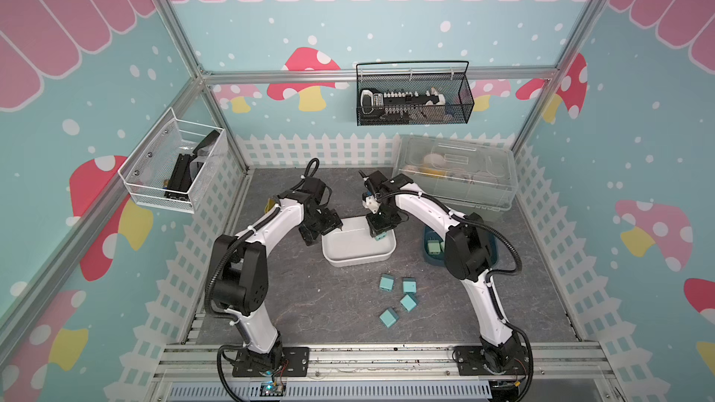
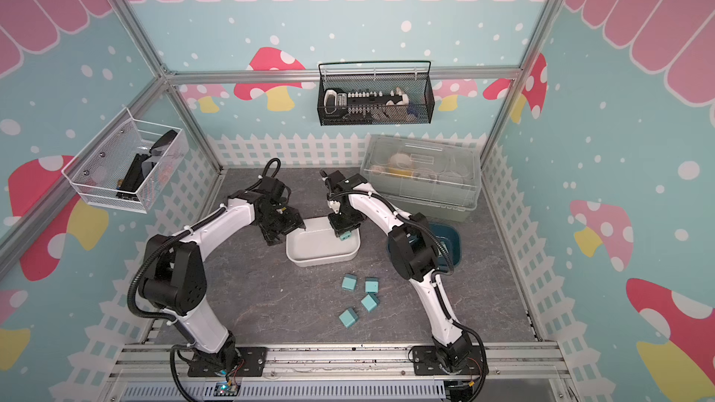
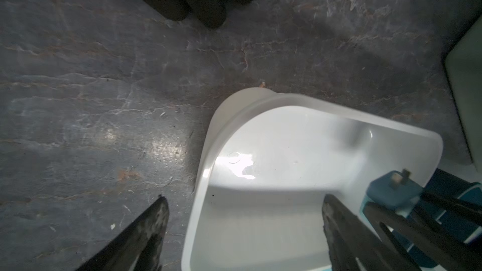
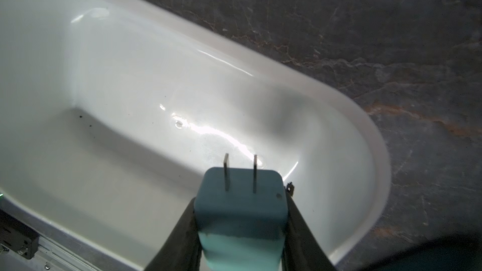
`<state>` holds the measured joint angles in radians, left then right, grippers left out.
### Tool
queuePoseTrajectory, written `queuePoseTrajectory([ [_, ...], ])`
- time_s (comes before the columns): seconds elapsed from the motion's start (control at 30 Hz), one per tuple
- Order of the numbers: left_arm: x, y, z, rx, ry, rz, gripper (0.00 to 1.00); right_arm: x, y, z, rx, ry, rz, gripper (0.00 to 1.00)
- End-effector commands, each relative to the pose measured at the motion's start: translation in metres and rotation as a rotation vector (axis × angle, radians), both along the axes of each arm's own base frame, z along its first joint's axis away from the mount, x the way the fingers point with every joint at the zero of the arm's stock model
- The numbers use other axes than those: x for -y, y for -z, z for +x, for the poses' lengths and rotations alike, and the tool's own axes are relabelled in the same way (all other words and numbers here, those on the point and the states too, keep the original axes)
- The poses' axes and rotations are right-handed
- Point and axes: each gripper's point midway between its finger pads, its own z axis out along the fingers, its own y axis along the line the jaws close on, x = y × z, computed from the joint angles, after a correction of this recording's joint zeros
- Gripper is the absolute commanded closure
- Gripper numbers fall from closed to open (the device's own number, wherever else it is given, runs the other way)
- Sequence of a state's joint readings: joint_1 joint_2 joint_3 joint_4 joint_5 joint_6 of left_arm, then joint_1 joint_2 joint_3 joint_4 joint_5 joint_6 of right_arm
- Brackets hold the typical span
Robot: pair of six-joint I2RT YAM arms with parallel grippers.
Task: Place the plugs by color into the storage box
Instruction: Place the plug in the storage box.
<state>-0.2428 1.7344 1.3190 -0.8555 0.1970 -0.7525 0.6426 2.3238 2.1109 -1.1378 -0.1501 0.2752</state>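
- Clamping a light blue plug (image 4: 241, 204) in the right gripper (image 1: 378, 234), straight above the white storage box's (image 1: 360, 262) right end, prongs toward the box's back.
- Left gripper (image 3: 245, 199) at the box's left rim, jaws apart, empty.
- Four loose blue plugs (image 1: 408, 302) on the table (image 1: 309, 303) in front of the box, nearer the right arm.
- Green plugs (image 1: 432, 246) in a dark blue box (image 2: 454, 239) right of it.

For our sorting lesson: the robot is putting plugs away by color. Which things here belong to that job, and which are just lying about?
Belong to the job: right gripper, shut on a light blue plug; open left gripper; four loose light blue plugs; pale green plugs; white tray; dark blue tray.
Just lying about: black wire basket; white mesh basket; clear lidded box.
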Motion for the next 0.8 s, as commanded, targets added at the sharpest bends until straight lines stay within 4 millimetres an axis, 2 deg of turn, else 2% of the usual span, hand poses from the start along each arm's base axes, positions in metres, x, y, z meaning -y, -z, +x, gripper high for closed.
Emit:
queuePoseTrajectory([
  [0.0, -0.003, -0.001, 0.003, 0.022, -0.044, -0.021, 0.11, -0.003, 0.018, 0.005, -0.007, 0.0, -0.025, 0.69],
  [0.17, -0.011, 0.007, -0.005, 0.005, -0.08, 0.012, 0.11, -0.004, 0.03, 0.011, 0.006, -0.003, -0.047, 0.66],
  [0.27, -0.012, 0.009, -0.007, 0.001, -0.084, 0.011, 0.11, -0.004, 0.033, 0.012, 0.004, -0.003, -0.051, 0.61],
  [0.4, -0.012, 0.01, -0.007, 0.002, -0.083, 0.015, 0.11, -0.004, 0.029, 0.012, 0.019, -0.003, -0.058, 0.38],
  [0.5, -0.013, 0.006, -0.005, 0.014, -0.083, 0.02, 0.11, -0.005, 0.003, 0.015, 0.064, 0.004, -0.032, 0.32],
  [0.6, -0.013, 0.003, -0.002, 0.028, -0.081, 0.022, 0.11, 0.001, -0.037, 0.012, 0.113, 0.013, -0.006, 0.3],
  [0.7, -0.013, -0.001, 0.002, 0.04, -0.074, 0.022, 0.11, 0.015, -0.073, -0.006, 0.141, 0.029, 0.012, 0.27],
  [0.77, -0.013, -0.002, 0.005, 0.049, -0.072, 0.027, 0.11, 0.028, -0.087, -0.024, 0.137, 0.057, 0.018, 0.25],
])
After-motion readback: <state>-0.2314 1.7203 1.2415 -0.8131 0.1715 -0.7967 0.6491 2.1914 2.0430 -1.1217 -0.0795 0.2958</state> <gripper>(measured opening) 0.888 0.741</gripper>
